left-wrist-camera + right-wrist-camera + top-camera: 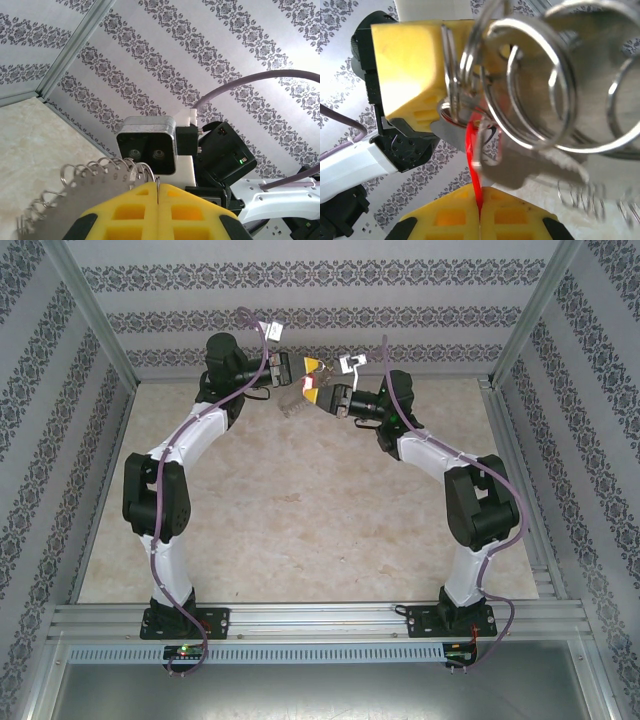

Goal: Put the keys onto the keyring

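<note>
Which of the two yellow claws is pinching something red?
The right end effector: a red key head is pinched between its fingers. The left end effector grips only the silvery keyring.

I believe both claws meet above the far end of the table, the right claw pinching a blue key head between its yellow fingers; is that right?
Not quite: the key head pinched in the right claw is red, not blue, as the right wrist view shows. The rest stands: that claw and the left claw meet above the far end of the table.

Table (300,530) open up front — keyring (292,405) held above the back.
</note>
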`<state>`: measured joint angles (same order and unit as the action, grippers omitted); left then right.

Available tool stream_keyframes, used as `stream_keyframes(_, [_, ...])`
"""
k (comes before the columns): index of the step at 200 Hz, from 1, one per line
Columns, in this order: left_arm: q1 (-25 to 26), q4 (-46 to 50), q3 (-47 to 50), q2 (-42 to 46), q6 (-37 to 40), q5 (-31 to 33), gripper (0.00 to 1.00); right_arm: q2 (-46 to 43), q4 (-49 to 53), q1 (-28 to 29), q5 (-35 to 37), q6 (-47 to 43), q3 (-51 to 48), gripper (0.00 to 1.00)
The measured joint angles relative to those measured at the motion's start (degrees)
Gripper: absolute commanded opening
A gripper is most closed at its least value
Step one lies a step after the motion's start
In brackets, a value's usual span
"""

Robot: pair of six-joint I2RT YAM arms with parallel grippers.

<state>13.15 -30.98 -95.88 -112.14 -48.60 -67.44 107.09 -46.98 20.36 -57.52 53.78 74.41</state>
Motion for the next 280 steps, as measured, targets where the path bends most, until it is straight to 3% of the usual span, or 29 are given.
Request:
stream_keyframes(20, [0.15, -0.72, 0.79, 0.00, -0.46, 0.57, 0.00, -0.92, 0.44, -0.76, 0.07, -0.02, -2.67, 0.42])
stream_keyframes(43, [0.31, -1.38, 1.27, 0.00, -1.25, 1.38, 0.00, -3.56, 1.44, -2.03, 0.35, -0.17, -6.88, 0.45])
stream_keyframes(101, [0.31, -3.10, 1.81, 0.02, -2.47, 2.84, 0.00, -13.40, 2.97, -5.64, 1.27, -0.66, -10.99, 0.44])
stream_keyframes(133, [0.31, -5.01, 3.41, 0.02, -4.00, 4.83, 0.00, -16.28, 2.54, -5.60, 5.81, -0.33, -10.60, 0.41])
stream_keyframes(203, [0.31, -15.08, 8.76, 0.02, -12.74, 10.47, 0.00, -8.96, -3.37, -5.57, 17.11, 6.16, -5.42, 0.34])
stream_keyframes(280, [0.31, -24.85, 12.02, 0.13, -20.94, 16.98, 0.00, -2.10, -8.70, -2.12, 20.39, 11.30, 0.15, 0.25])
